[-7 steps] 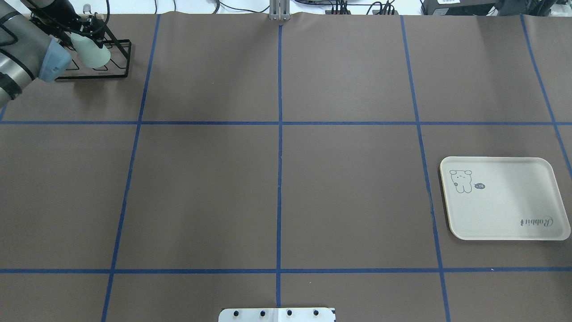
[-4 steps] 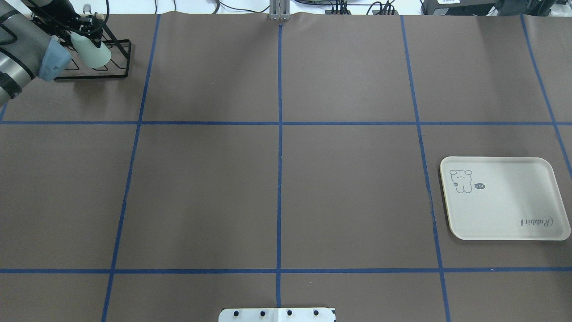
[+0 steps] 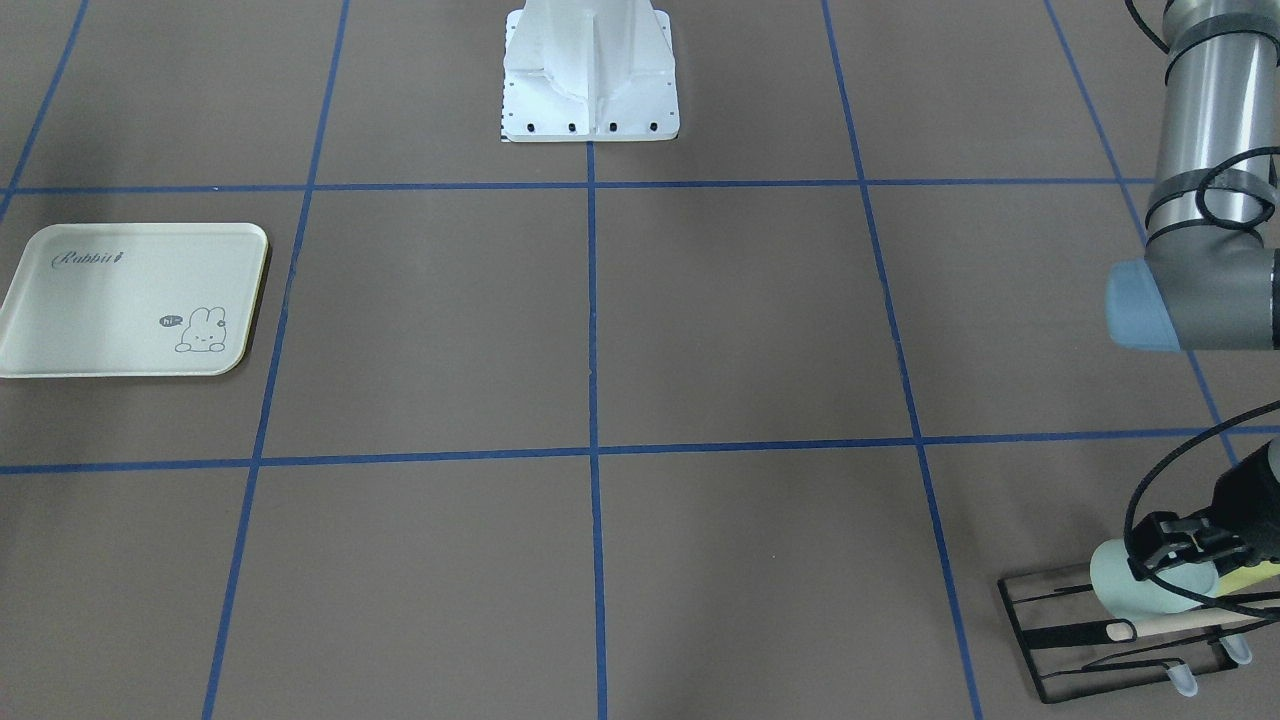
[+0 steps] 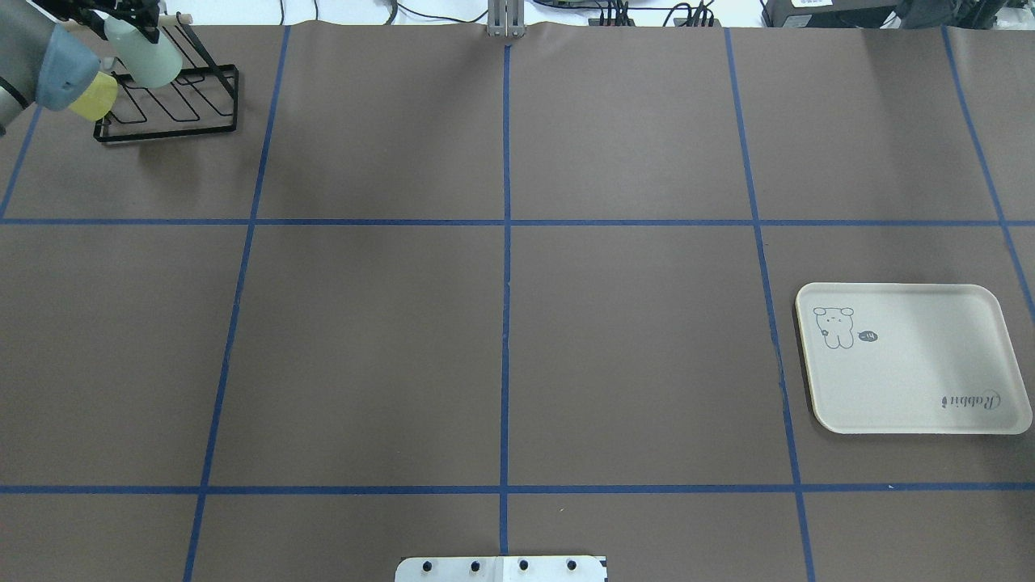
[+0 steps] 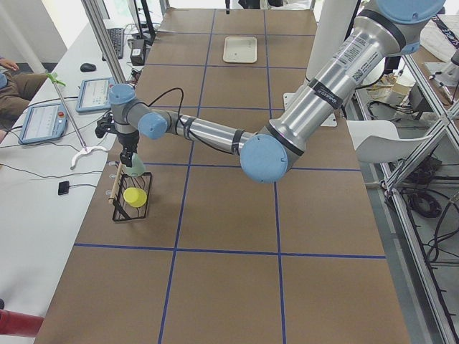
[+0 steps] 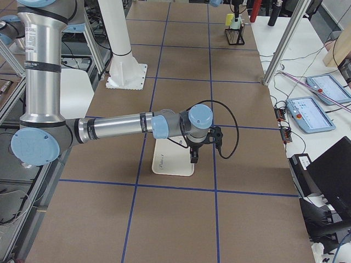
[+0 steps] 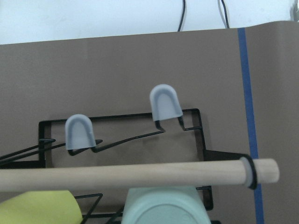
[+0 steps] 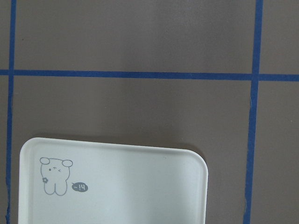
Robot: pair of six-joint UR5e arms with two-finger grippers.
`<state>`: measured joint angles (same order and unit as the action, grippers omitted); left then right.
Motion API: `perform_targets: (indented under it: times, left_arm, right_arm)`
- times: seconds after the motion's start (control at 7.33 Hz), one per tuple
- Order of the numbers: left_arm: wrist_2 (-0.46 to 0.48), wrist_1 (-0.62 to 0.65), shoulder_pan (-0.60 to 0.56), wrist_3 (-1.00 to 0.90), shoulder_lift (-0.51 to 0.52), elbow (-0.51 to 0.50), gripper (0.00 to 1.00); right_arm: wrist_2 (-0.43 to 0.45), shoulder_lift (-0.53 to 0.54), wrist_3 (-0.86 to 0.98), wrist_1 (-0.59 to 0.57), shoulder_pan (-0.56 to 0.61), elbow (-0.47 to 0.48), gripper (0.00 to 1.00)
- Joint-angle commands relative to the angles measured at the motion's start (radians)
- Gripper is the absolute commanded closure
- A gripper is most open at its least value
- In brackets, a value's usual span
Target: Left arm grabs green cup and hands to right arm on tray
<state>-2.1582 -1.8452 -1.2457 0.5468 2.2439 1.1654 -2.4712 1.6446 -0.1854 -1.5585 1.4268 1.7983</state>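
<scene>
Left gripper [image 3: 1172, 556] is clamped on the green cup [image 4: 152, 63]. The cup is tilted on its side over the black wire rack [image 3: 1065, 634] at the table's far left corner; can't tell if it touches the wires. The yellow-green cup [image 4: 95, 97] lies in the rack just beside it. A wooden dowel [image 7: 140, 175] crosses close by both cups. The tray [image 4: 914, 388] lies flat on the table's right side, well apart from the green cup. The right gripper [image 6: 193, 158] hangs over the tray; it shows only from the side, so can't tell if it's released or clenched.
</scene>
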Motion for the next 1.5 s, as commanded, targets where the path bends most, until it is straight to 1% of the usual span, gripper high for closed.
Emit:
perform_targets:
  times: [0.0,0.14,0.41,0.55,0.82,0.95,1.09,1.23,1.36]
  left_arm:
    - [-0.002,0.032,-0.008,0.002,-0.061,0.121,1.0]
    - [-0.002,0.117,-0.008,0.001,-0.082,0.213,1.0]
    - [-0.002,0.28,-0.006,0.004,-0.086,0.356,1.0]
    - [-0.002,0.341,0.0,0.077,-0.086,0.434,1.0]
    - [-0.005,0.418,0.096,0.3,-0.075,0.578,1.0]
    - [-0.023,0.414,0.148,0.408,-0.072,0.601,1.0]
    - [-0.078,0.385,0.179,0.555,-0.031,0.612,1.0]
    - [-0.166,0.364,0.211,0.688,0.027,0.62,1.0]
    - [-0.179,0.319,0.269,0.895,0.096,0.619,1.0]
  right_arm:
    - [0.0,-0.002,0.0,0.0,-0.005,-0.002,0.0]
    - [-0.006,-0.002,0.0,0.0,-0.008,-0.004,0.0]
    - [-0.008,-0.009,0.0,0.003,-0.015,-0.011,0.0]
    - [-0.008,-0.009,-0.003,0.021,-0.016,-0.016,0.0]
    - [-0.008,-0.011,-0.005,0.072,-0.023,-0.017,0.0]
    - [-0.008,-0.011,-0.029,0.119,-0.041,-0.016,0.0]
    - [-0.005,-0.029,-0.12,0.177,-0.08,-0.017,0.0]
    - [-0.003,-0.06,-0.214,0.258,-0.126,-0.02,0.0]
    - [0.008,-0.086,-0.317,0.349,-0.165,-0.02,0.0]
